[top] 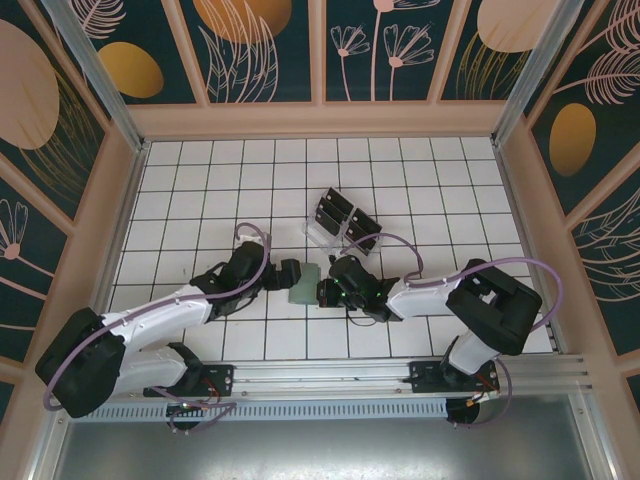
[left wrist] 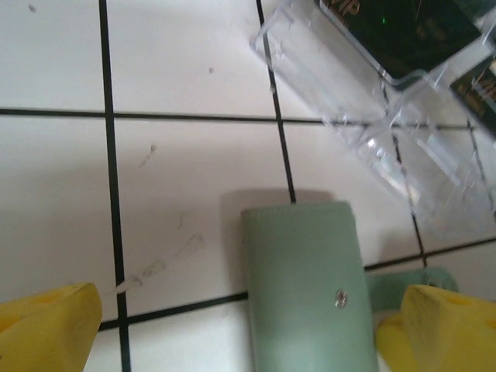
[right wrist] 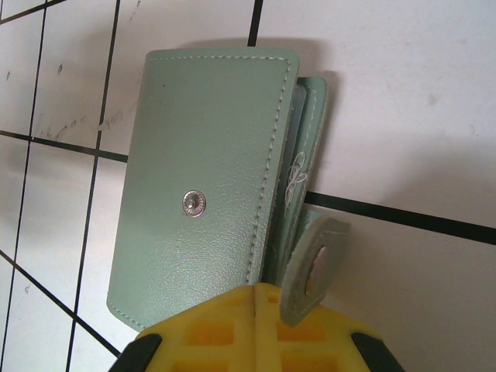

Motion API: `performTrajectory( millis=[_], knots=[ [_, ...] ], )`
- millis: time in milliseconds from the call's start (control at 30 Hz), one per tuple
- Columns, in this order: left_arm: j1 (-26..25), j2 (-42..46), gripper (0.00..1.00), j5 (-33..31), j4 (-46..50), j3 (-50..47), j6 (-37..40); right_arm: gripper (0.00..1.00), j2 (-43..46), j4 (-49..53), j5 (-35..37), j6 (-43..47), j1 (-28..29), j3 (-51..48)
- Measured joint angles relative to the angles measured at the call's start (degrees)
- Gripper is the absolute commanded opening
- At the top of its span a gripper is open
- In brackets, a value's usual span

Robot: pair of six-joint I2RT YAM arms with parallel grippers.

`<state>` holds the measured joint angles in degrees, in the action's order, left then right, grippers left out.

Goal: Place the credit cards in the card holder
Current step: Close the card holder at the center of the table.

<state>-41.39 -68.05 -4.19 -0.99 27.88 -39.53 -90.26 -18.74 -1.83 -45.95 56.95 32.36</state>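
Note:
A pale green card holder [top: 303, 283] lies closed on the tiles between my two grippers. In the left wrist view the card holder [left wrist: 306, 279] sits between my wide-open left gripper [left wrist: 248, 337], one yellow finger on each side. My right gripper [right wrist: 256, 310] is shut, its fingertips pressed together at the right edge of the card holder [right wrist: 209, 170]. The snap tab [right wrist: 314, 267] is undone and rests over the right finger. Black credit cards [top: 335, 212] stand in a clear stand [top: 325, 238] behind; two of the credit cards [left wrist: 403, 31] show in the left wrist view.
The clear stand [left wrist: 372, 116] lies just beyond the card holder, to the right. White tiled floor [top: 200, 200] spreads to the left and back. Wooden walls [top: 110, 220] close in the sides, and a metal rail [top: 330, 375] runs along the near edge.

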Motion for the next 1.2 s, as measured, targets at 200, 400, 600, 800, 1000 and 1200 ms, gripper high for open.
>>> performTrajectory(
  millis=[200,400,600,800,1000,1200],
  knots=[
    [-0.02,1.01,0.98,2.49,0.15,-3.72,1.44,0.01,-0.98,0.04,-0.83,0.02,-0.28,0.37],
    [-0.44,0.28,0.98,3.26,0.07,-5.03,1.70,0.01,-1.51,0.07,-1.25,0.17,-0.35,1.27],
    [-1.68,-1.57,0.98,2.75,-0.09,-4.98,2.08,0.01,-1.75,0.07,-1.27,0.17,-0.39,1.38],
    [-2.54,-3.74,0.99,0.81,-0.07,-4.31,2.86,0.01,-1.79,0.11,-1.27,0.17,-0.39,1.68],
    [-2.97,-4.90,0.99,-1.29,-0.09,-3.61,3.50,0.01,-1.84,0.09,-1.29,0.17,-0.39,2.05],
    [-4.09,-6.38,0.99,-3.50,-0.07,-3.13,3.98,0.03,-1.84,0.55,-1.73,0.20,-0.68,2.62]
  ],
)
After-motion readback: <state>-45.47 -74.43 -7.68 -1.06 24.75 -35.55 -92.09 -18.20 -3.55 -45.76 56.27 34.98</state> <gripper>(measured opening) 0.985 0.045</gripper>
